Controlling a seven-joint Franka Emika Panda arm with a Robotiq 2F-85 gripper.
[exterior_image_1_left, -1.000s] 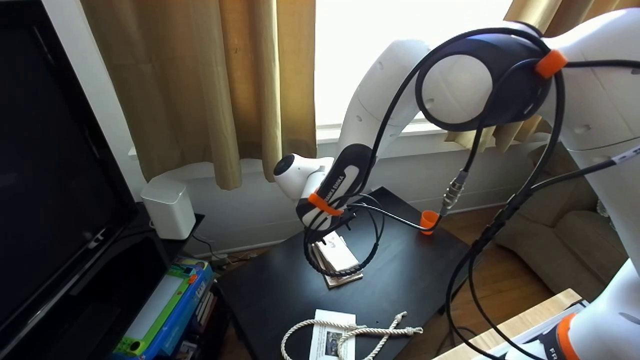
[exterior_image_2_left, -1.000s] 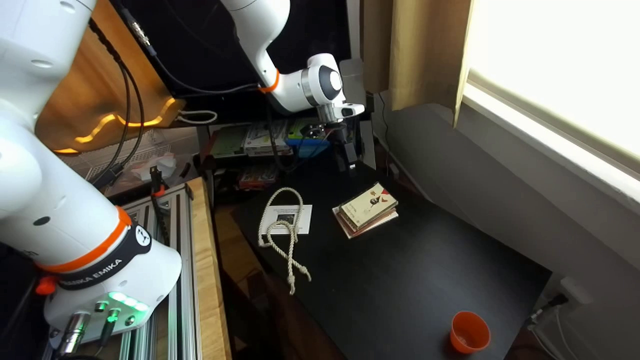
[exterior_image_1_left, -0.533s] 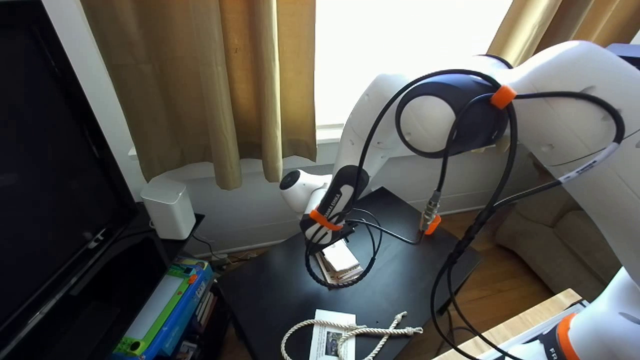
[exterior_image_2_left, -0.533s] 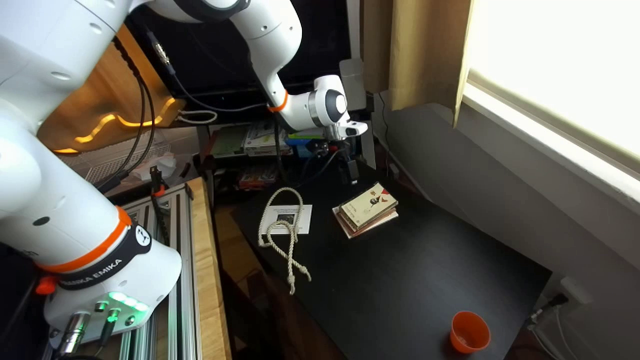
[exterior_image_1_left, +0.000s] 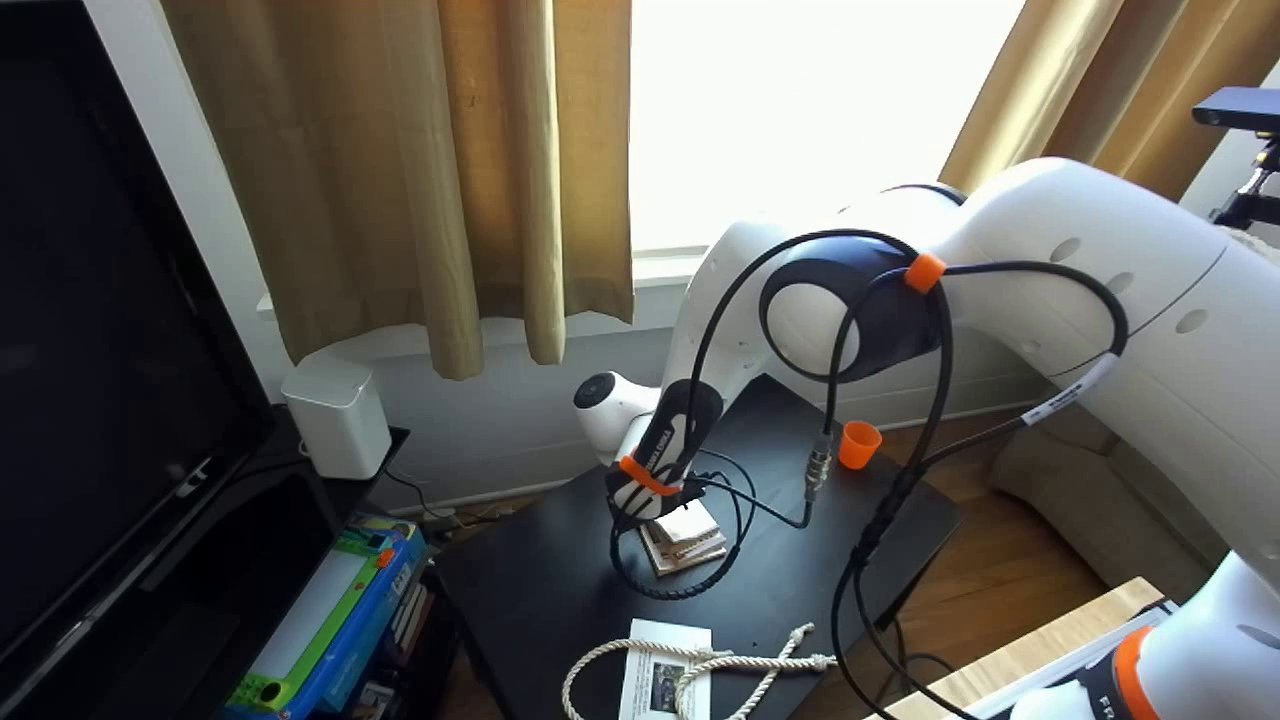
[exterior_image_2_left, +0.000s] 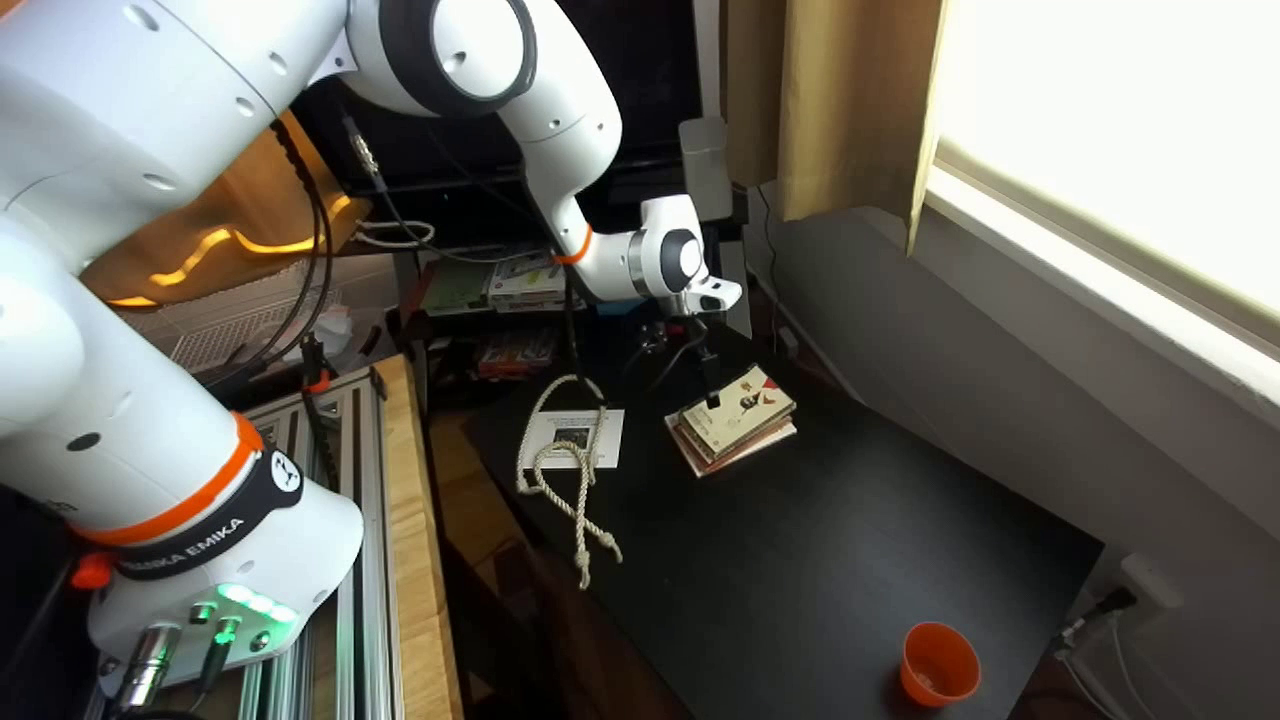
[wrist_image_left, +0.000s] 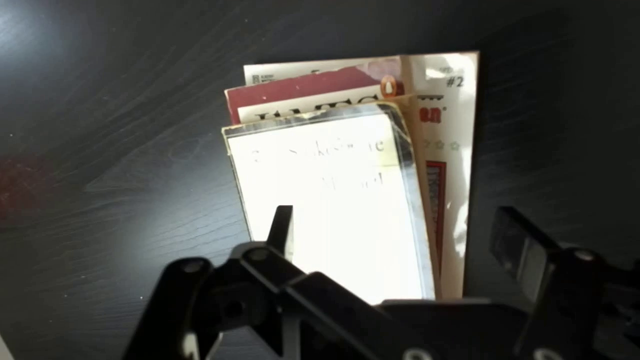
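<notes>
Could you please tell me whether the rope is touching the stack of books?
Apart: in both exterior views, a strip of black tabletop shows between the rope and the stack of books, with neither reaching across it.

The surface (exterior_image_2_left: 800, 540) is black, with a wood grain that shows in the wrist view. A loosely fanned stack of books (exterior_image_2_left: 741, 418) lies on it. Near them, a white sheet (exterior_image_2_left: 573, 437) lies flat; a looped rope (exterior_image_1_left: 750, 661) lies partly over it, its ends near an edge. An orange cup (exterior_image_1_left: 858, 447) stands upright, well apart.
</notes>
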